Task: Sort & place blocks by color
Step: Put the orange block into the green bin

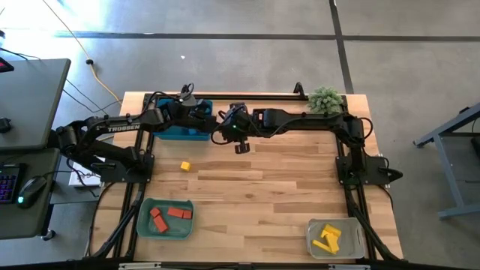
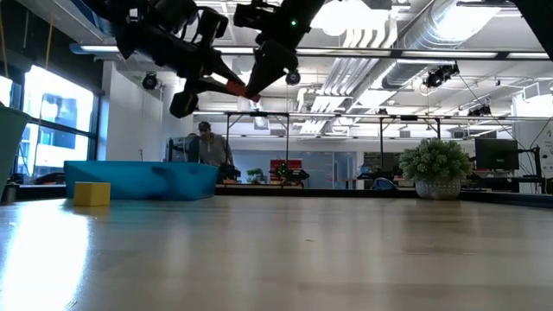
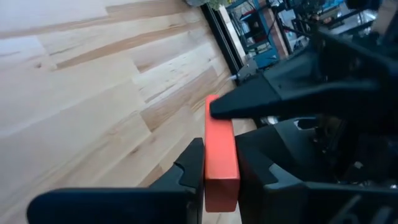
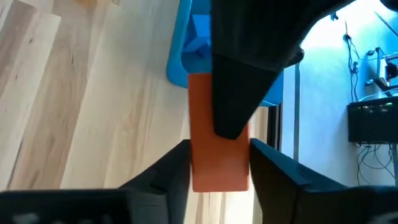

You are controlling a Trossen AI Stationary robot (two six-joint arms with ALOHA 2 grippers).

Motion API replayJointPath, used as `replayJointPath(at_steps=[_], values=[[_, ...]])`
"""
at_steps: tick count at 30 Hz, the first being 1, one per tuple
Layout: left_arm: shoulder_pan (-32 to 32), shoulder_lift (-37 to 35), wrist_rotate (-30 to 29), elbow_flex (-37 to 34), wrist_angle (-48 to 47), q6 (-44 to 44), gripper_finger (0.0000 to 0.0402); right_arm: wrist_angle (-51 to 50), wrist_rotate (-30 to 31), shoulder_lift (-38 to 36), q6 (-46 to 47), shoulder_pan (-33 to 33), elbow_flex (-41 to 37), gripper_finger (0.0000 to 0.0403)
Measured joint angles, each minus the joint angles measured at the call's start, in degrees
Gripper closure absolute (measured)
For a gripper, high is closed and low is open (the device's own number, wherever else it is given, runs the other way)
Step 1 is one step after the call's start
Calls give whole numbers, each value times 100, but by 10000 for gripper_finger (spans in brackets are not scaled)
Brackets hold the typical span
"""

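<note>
— Red-orange plastic bar (image 3: 221, 155) is sitting right up close between two dark fingers. Whose are they?

— Those are belonging to the left gripper (image 3: 221, 149). It is clamping the short bar firmly from both sides.

— And where is that happening?

— Both arms are meeting in the air above the far part of the light wooden table (image 1: 262, 195), just beside the blue plastic bin (image 1: 184, 133). The bar is hanging well clear of the tabletop.

— Is the right gripper (image 4: 219, 155) taking part?

— It is facing the left one, with the same bar lying in its jaws. Whether it is gripping or letting go, I cannot tell.

— What is lying elsewhere?

— One small yellow cube (image 1: 184, 166) is resting alone on the table, near the blue bin. Several red-orange blocks (image 1: 178, 213) are lying in the green tray (image 1: 142, 225) at the near left corner, and yellow blocks (image 1: 328, 236) are lying in the clear tub (image 1: 356, 241) at the near right. A small green plant (image 1: 325, 98) is standing at the far right corner.
</note>
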Motion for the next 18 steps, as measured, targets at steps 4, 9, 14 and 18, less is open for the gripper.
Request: replayJointPath(at_steps=[4,9,14,18], values=[[-4,0,4,-2,-50,194,368,8,-35,0,95,-4,0,227],[-5,-27,-109,-13,-446,524,368,2,-7,-4,103,14,0,216],[-36,-287,-227,-20,-1054,916,368,-4,67,-20,144,95,0,217],[-197,-699,-606,-20,-1620,1122,368,-5,10,-20,402,129,0,215]])
